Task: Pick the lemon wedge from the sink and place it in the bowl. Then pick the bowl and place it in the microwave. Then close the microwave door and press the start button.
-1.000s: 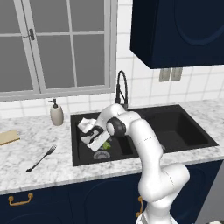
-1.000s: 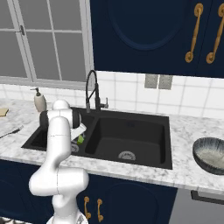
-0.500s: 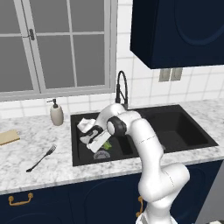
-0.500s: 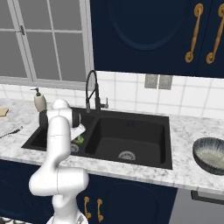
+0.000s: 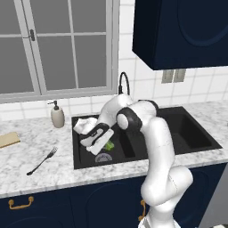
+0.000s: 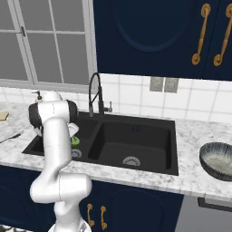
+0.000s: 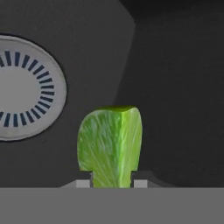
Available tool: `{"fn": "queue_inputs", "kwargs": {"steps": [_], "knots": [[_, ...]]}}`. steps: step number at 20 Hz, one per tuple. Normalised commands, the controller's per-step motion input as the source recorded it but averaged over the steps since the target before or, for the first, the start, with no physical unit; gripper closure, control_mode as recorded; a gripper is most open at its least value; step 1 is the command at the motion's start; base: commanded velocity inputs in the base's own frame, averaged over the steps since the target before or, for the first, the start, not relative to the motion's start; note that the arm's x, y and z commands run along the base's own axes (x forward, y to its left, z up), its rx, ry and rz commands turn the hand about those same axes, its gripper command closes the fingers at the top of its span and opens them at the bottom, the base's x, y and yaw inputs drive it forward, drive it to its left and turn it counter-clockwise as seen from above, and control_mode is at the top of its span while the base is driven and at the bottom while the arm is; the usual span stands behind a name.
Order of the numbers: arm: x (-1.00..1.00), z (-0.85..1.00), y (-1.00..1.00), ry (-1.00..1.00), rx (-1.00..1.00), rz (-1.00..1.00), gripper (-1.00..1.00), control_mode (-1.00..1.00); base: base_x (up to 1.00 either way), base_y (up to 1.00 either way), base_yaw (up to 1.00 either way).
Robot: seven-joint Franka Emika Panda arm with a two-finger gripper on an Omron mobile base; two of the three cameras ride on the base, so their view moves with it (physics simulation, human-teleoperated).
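We found the tool [image 7: 112, 183] down inside the left basin of the sink [image 5: 178, 129], its jaws drawn in against both sides of the lemon wedge [image 7: 110, 146]. In the hand view the wedge stood up between the two tips, bright yellow-green with its pale ribs toward the camera, and the basin's round metal drain [image 7: 26, 87] lay beyond it to the left on the dark floor. From the left base view we saw the wedge [image 5: 108, 145] as a small green spot just under the white hand, close above that drain [image 5: 103, 157]. From the right base view the same green spot [image 6: 75, 141] showed beside the arm, low in the left basin, with the sink [image 6: 136, 136] stretching away to the right.

The bowl [image 6: 218, 159] sat on the counter [image 6: 190, 176] well to the right of the sink, apart from everything else. On the counter to the left of the sink lay a fork [image 5: 42, 160], and a soap dispenser [image 5: 57, 115] stood near the sink's back corner. The arched black faucet [image 6: 96, 93] rose behind the divider between the basins.
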Motion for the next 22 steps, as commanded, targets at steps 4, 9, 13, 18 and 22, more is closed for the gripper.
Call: {"fn": "queue_inputs", "kwargs": {"steps": [4,9,13,18,22], "knots": [[-0.99,1.00,0.00,-0.24,-0.03,0.13,1.00,-1.00,0.00,0.00,0.00],[-1.00,1.00,-0.12,-0.24,-0.01,0.13,1.00,-1.00,0.00,0.00,0.00],[-0.99,0.98,-0.47,-0.13,0.00,0.09,1.00,-1.00,0.00,0.00,0.00],[-0.66,0.74,-0.61,-0.02,0.05,0.03,1.00,-1.00,0.00,0.00,0.00],[-0.13,0.36,-0.66,0.00,0.06,0.00,1.00,-1.00,0.00,0.00,0.00]]}}
